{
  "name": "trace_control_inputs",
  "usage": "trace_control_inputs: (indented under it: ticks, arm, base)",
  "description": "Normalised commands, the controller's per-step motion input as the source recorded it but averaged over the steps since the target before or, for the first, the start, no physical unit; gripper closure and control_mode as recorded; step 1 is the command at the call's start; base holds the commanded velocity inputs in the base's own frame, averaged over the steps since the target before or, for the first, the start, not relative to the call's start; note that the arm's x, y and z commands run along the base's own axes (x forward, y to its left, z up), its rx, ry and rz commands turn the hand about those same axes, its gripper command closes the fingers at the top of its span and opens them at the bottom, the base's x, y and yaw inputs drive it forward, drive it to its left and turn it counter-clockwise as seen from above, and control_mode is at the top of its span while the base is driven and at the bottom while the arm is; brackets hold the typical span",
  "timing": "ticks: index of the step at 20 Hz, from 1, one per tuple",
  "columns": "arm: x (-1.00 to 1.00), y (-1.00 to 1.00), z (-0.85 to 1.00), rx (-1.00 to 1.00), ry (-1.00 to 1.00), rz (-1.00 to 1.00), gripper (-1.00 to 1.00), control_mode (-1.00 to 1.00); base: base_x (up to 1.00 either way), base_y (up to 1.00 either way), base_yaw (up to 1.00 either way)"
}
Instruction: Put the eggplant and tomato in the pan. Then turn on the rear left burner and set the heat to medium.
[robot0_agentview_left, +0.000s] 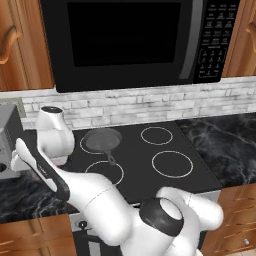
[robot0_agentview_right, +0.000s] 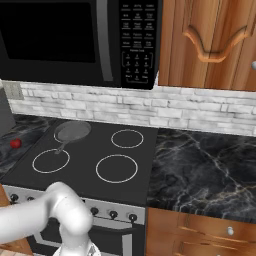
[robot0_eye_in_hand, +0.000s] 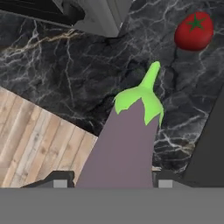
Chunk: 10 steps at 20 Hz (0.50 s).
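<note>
The lower body of the elongated grey-purple eggplant with green stem cap (robot0_eye_in_hand: 127, 140) was cut off at the bottom of the hand view; the finger tips (robot0_eye_in_hand: 61, 179) showed only as small dark stubs either side of it. The two-finger gripper (robot0_eye_in_hand: 113, 181) stood closed on the eggplant above the black marble counter (robot0_eye_in_hand: 65, 74). The round red tomato (robot0_eye_in_hand: 194, 30) lay beyond the eggplant's stem on that counter. The white arm (robot0_agentview_left: 55, 145) reached left of the small dark grey frying pan (robot0_agentview_left: 101, 139); the pan sat on the white-outlined rear left burner (robot0_agentview_left: 86, 148).
</note>
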Motion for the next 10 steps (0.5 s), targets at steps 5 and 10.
trace_control_inputs:
  ticks: [5, 10]
  arm:
    - [0.04, -1.00, 0.30, 0.04, -0.05, 0.19, 1.00, -1.00]
    - [0.25, -0.99, 0.00, -0.03, -0.01, 0.16, 1.00, -1.00]
  base:
    - [0.00, 0.00, 0.00]
    - [0.00, 0.00, 0.00]
